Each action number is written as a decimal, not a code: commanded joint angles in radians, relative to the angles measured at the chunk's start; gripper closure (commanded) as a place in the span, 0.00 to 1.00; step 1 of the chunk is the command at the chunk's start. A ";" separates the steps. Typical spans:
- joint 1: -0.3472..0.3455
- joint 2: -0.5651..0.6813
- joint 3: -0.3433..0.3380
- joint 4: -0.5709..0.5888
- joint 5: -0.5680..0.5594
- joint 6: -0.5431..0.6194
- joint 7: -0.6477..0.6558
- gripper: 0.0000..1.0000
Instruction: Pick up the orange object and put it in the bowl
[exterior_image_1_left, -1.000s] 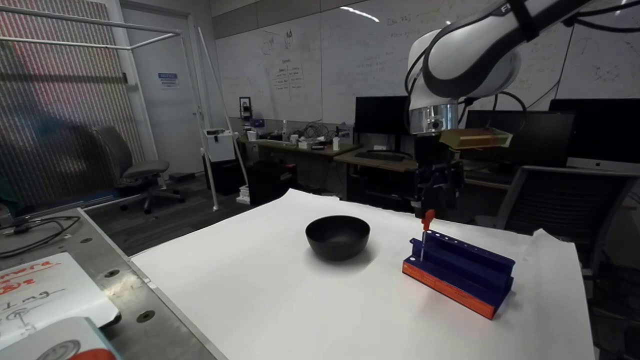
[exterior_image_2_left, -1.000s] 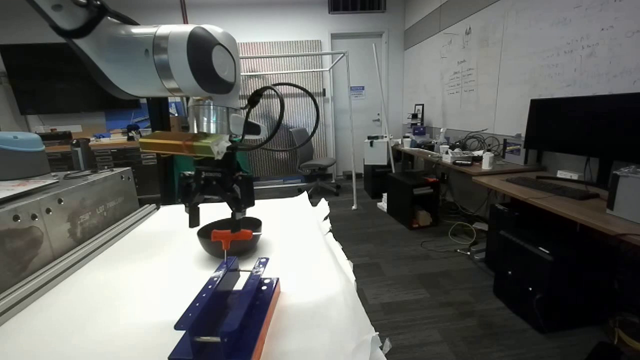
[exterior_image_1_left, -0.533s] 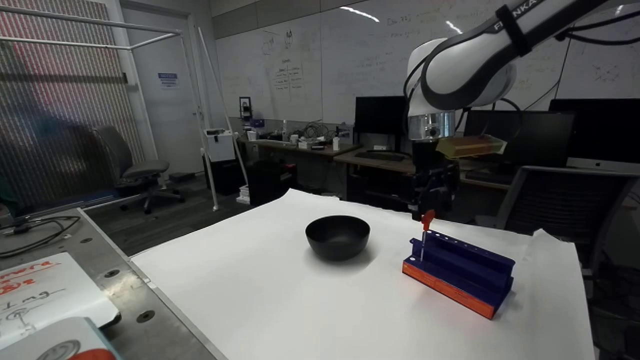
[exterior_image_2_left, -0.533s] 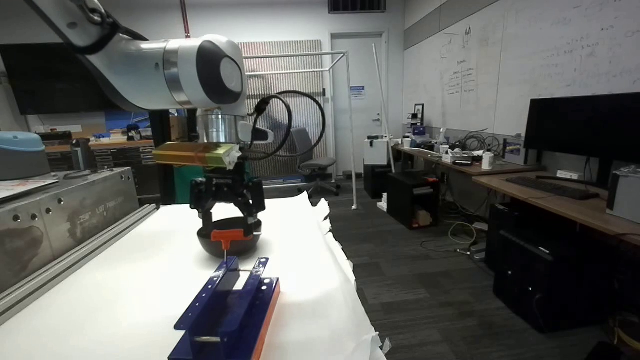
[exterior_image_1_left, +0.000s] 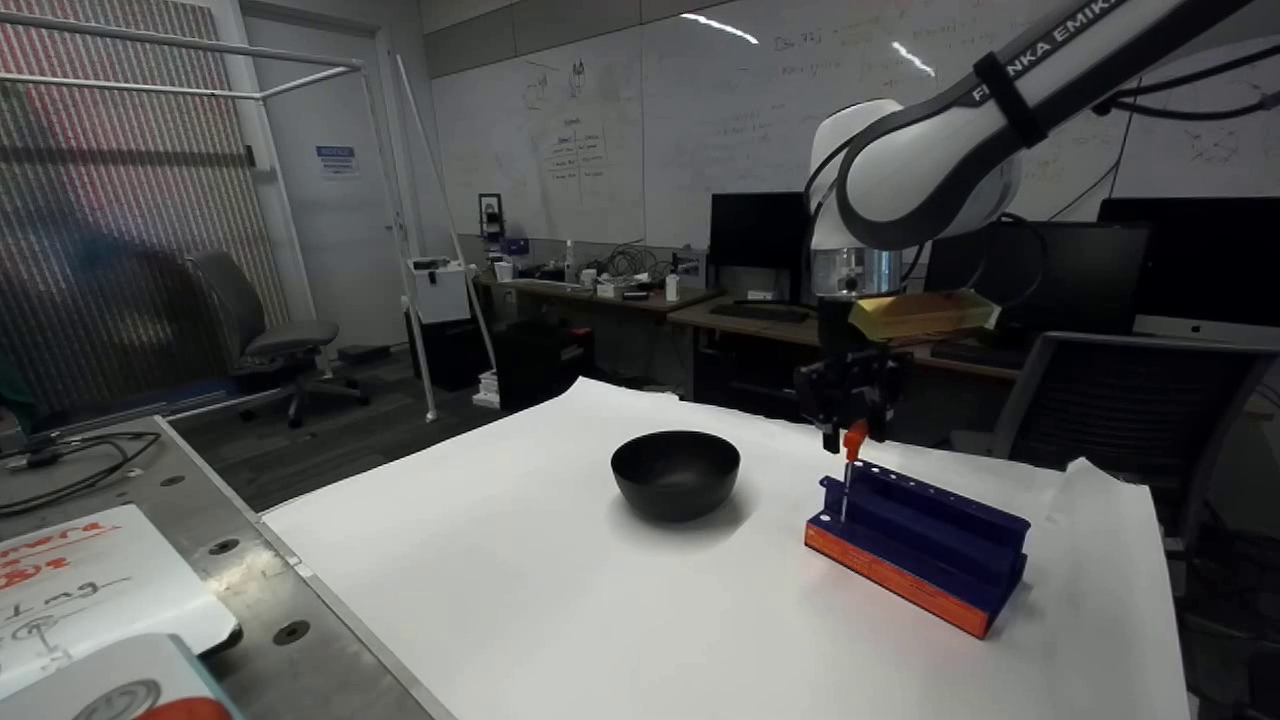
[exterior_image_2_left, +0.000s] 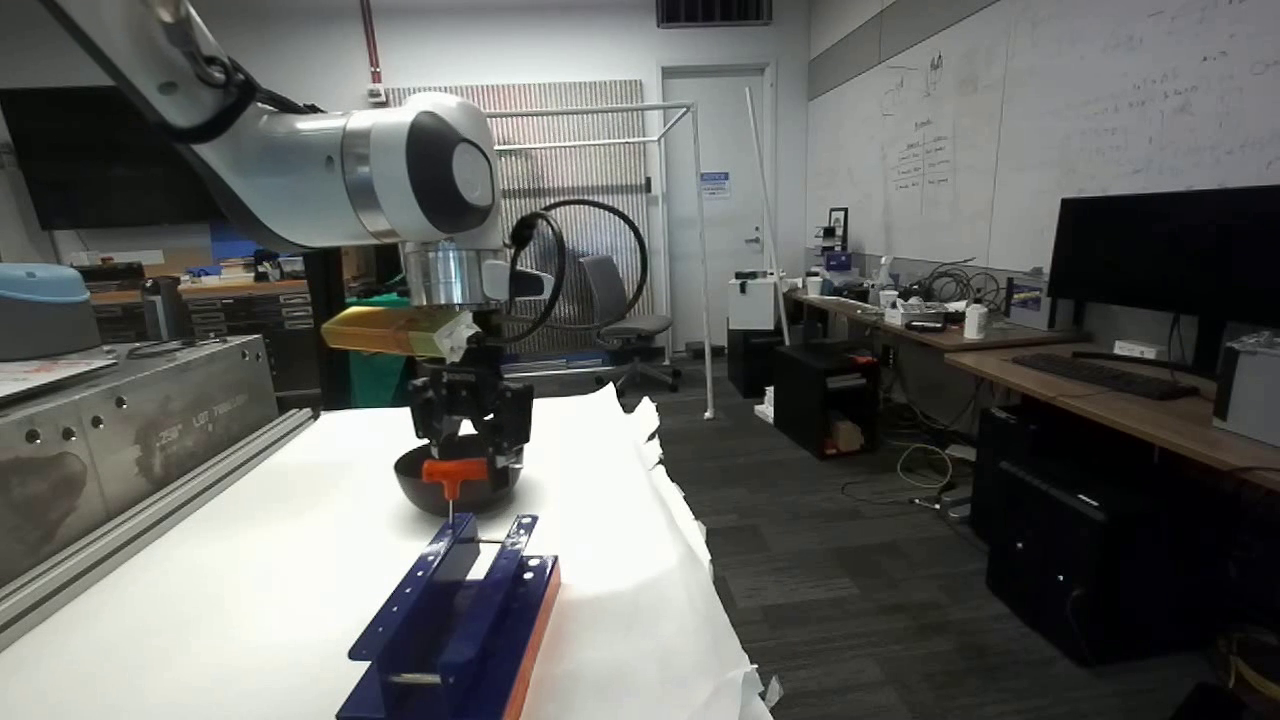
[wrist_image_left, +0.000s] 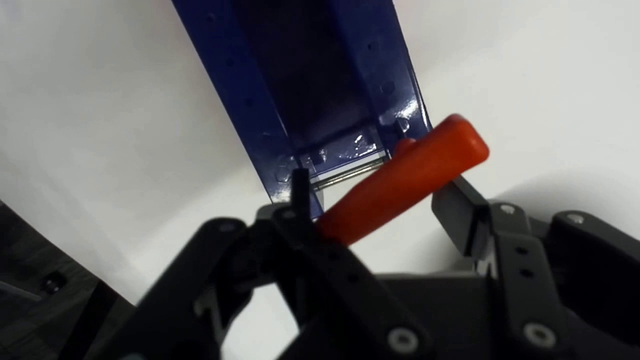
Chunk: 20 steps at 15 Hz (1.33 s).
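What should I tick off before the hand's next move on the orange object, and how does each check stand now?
1. Hand open: ok, its fingers stand apart.
2. Orange object upright in the blue rack: ok.
3. Orange object square to the fingers: not ok; in the wrist view it slants across the gap, so a turn may help.
4. Fingers touching it: cannot tell; one overlaps its end in the wrist view.
5. Bowl upright on the white sheet, apart from the rack: ok.
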 joint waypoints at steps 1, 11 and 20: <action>0.015 -0.015 -0.011 0.006 -0.013 -0.026 0.046 0.65; 0.006 -0.196 0.006 0.021 -0.007 -0.201 -0.004 0.85; -0.001 -0.277 0.023 -0.041 0.085 0.134 -0.175 0.89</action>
